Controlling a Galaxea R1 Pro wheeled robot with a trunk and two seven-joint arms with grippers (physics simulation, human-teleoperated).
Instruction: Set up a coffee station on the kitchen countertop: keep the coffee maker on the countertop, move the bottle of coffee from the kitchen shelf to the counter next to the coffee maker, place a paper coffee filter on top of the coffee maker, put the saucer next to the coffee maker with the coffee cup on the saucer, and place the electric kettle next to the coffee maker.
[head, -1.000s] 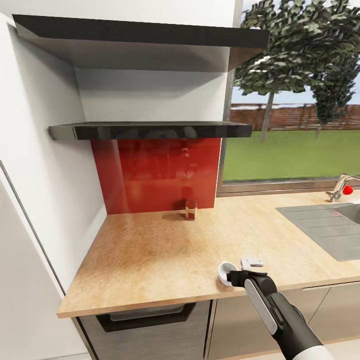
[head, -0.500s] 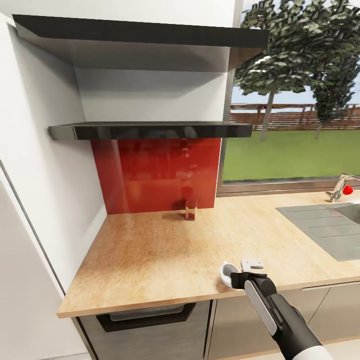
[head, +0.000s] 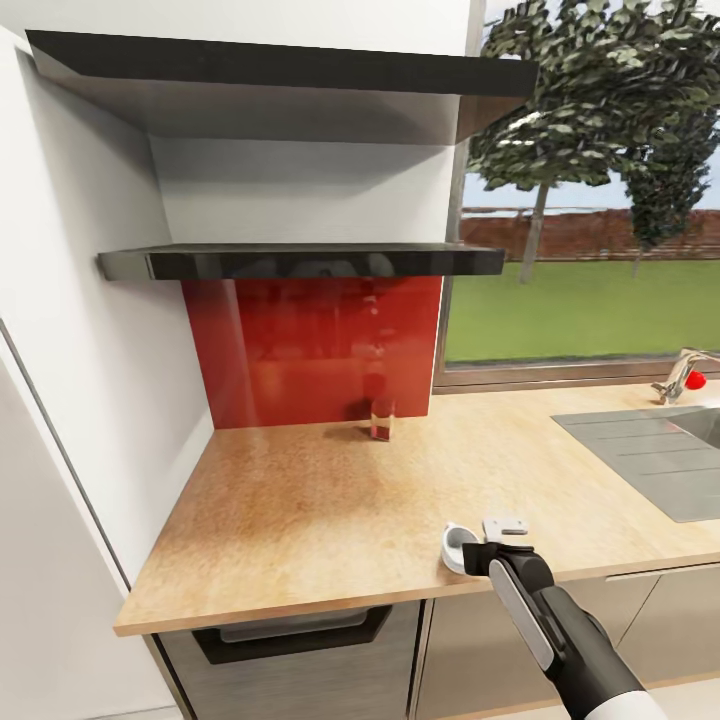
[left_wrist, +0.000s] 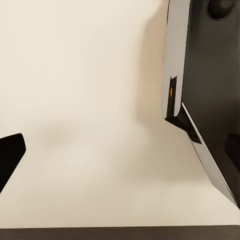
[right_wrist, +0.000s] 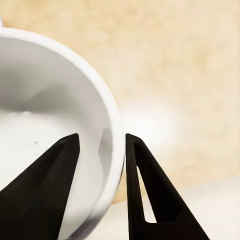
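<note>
- Head view: right gripper (head: 470, 553) reached in over the front edge of the counter (head: 330, 500), its fingers clamped on the rim of the coffee cup (head: 455, 545). The cup lay tipped, its mouth turned up and toward the camera, and seemed to hold nothing. It sat at the fingers' left side, near the counter's front edge. A small red-lidded jar (head: 382, 418) stood well apart at the red backsplash (head: 310, 350), under the kitchen shelf (head: 300, 262). A sink (head: 650, 455) lay at the far right.
- Left wrist view: one dark fingertip of the left gripper (left_wrist: 10, 155) showed over pale floor; whether those fingers were parted or closed could not be told.
- Right wrist view: two black fingers (right_wrist: 145, 190) pinched the cup's white wall (right_wrist: 112, 150), one inside the bowl, one outside, above the wood-look top. Its bowl looked empty.
</note>
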